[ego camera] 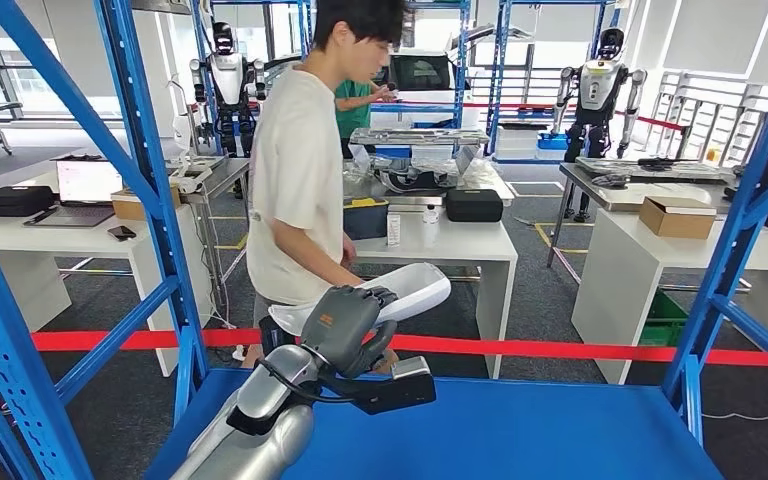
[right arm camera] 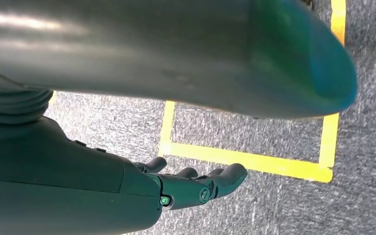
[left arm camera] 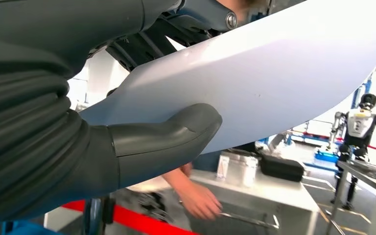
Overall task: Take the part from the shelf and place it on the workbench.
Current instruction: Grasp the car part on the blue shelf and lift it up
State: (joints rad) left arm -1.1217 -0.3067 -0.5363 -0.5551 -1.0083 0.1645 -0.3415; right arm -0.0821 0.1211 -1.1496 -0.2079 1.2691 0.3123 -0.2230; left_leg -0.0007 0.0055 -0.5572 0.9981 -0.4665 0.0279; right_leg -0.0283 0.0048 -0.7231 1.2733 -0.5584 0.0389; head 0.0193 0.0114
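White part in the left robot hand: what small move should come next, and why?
Probably lift the white part slightly and draw it back over the blue shelf. The left robot hand already grips it, thumb pressed on its surface, but a person stands close behind it, so go slowly.

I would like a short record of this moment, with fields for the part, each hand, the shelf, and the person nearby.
part: white curved part, lifted above the shelf
left hand: left hand grips the part, thumb pressed on its surface
right hand: right hand hangs over grey floor with yellow lines, holding nothing, fingers loosely curved
shelf: blue shelf
person: person in white shirt stands beyond the red tape, close behind the part
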